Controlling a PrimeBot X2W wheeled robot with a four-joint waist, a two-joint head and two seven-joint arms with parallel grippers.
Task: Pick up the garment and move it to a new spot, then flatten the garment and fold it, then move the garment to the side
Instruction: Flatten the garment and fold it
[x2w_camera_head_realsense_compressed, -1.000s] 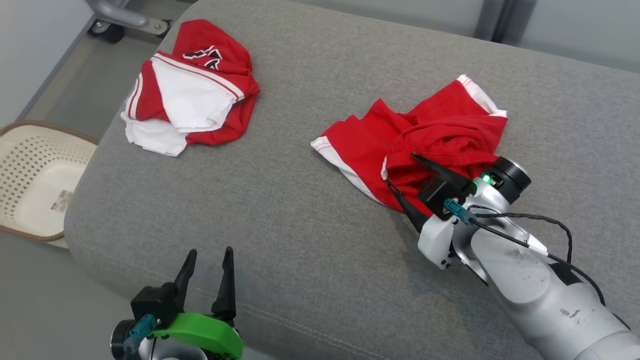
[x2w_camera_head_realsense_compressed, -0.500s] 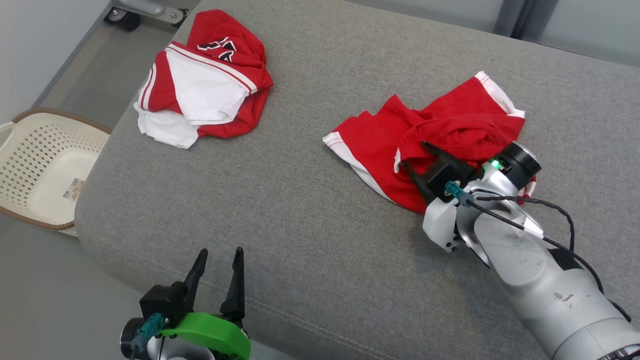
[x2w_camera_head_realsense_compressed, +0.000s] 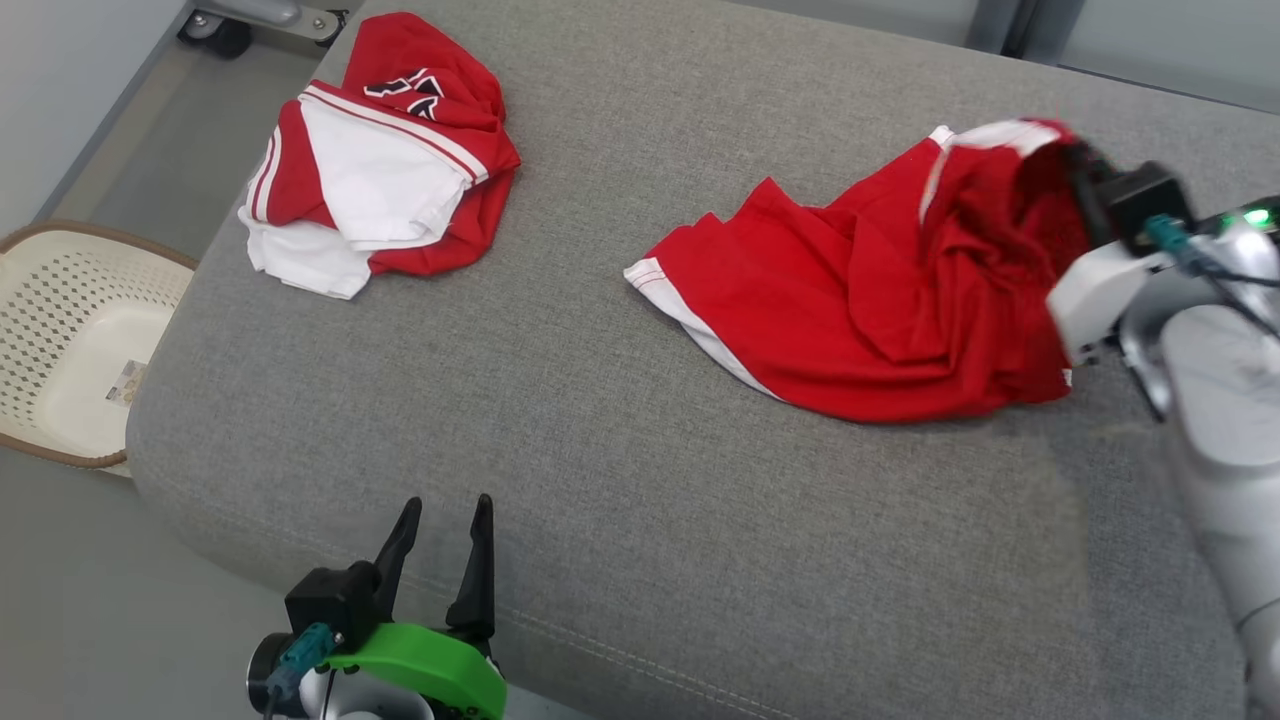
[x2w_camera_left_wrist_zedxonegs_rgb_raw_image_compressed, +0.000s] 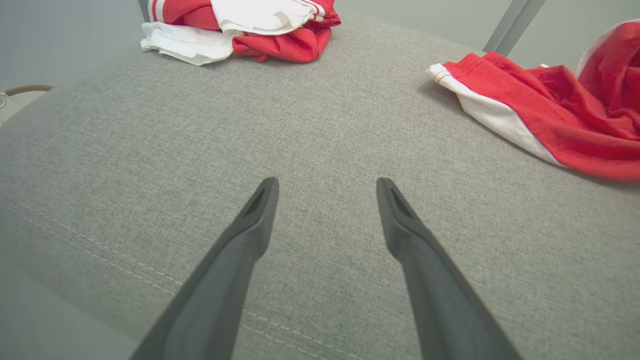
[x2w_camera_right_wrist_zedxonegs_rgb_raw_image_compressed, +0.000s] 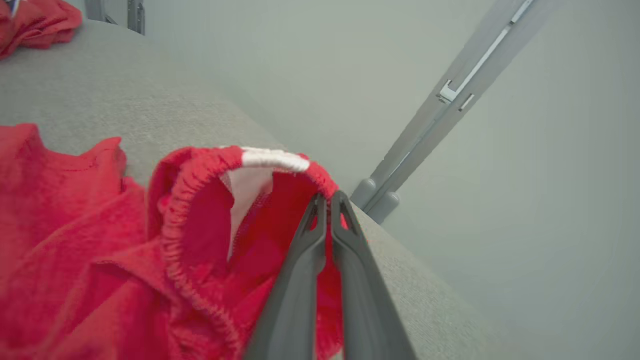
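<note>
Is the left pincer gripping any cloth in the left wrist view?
No, the left pincer stands open over the bare grey cushion, apart from the red garment.

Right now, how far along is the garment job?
Done: the right gripper is shut on the elastic edge of the red garment. In hand: the lift, that edge raised while the rest lies on the grey cushion. Left: moving it, flattening, folding, setting it aside. The left gripper hangs open, empty.
</note>
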